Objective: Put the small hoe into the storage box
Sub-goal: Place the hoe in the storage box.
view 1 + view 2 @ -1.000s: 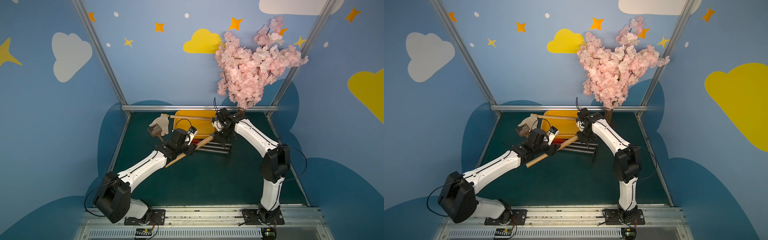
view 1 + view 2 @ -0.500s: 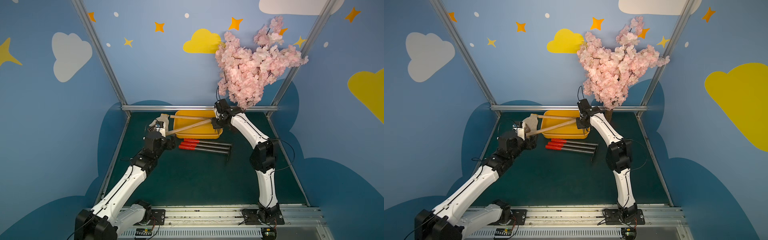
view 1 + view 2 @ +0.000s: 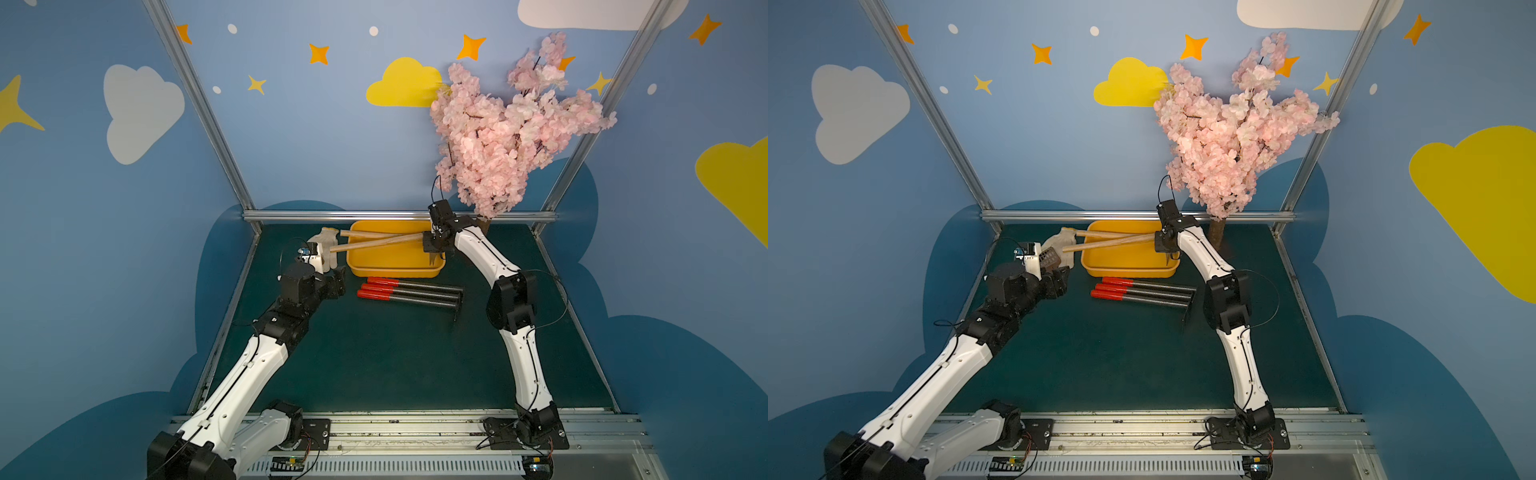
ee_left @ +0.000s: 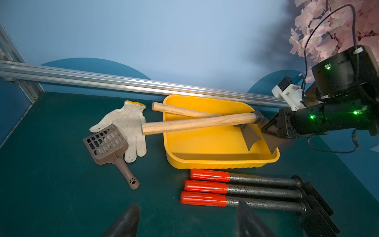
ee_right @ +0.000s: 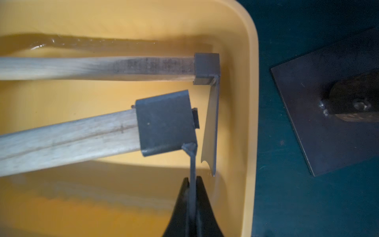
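Over the box (image 3: 395,270) at its 3 o'clock end, right jaws pinch the hoe (image 3: 374,243) by its blade; next it should go down and be let go; left jaws spread

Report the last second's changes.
The right gripper, shut on the small hoe by its blade, carried it back from mid-table and brought its head into the storage box. The left gripper came away from the handle, open. Second hoe, glove, red-handled tools unmoved.

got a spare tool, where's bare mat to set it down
Widest bare mat: between the red-handled tools and the front rail; a narrower strip between right arm and side wall. Crowded at the back: glove, slotted scoop, storage box.
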Controlling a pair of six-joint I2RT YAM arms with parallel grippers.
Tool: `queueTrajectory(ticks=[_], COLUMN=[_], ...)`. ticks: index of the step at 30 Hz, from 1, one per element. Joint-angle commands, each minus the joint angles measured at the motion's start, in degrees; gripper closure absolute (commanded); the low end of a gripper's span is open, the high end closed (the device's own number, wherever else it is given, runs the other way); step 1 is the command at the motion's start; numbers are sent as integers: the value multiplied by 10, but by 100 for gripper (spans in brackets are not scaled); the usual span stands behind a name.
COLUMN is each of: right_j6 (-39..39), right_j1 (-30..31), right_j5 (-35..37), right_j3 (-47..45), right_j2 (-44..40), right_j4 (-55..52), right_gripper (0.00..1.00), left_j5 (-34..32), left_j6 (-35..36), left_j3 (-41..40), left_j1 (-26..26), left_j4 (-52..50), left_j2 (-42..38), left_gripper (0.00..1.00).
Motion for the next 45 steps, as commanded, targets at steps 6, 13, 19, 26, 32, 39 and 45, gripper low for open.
queueTrajectory(ticks=[6, 13, 19, 26, 32, 39, 45], right_j6=[40, 40, 46, 56, 58, 53, 55], right_j1=[-4, -4, -3, -5, -7, -18, -26], right_j5=[-22, -30, -44, -18, -1, 12, 8], right_j3=[0, 1, -61, -100, -79, -46, -30], right_j2=[18, 42, 20, 14, 32, 49, 62], right_j4=[74, 85, 115, 133, 139, 139, 139], right_gripper=[100, 100, 100, 100, 100, 100, 100], left_j5=[8, 5, 7, 14, 12, 13, 14], left_j6=[-7, -7, -10, -15, -12, -12, -10], left_j3=[1, -2, -6, -15, -16, -17, -18], left_j1=[4, 7, 8, 10, 10, 11, 11], left_j4=[-12, -15, -11, -2, -6, -4, -4], left_j2=[-11, -15, -13, -9, -11, -5, -1], left_gripper=[30, 30, 30, 30, 30, 30, 31])
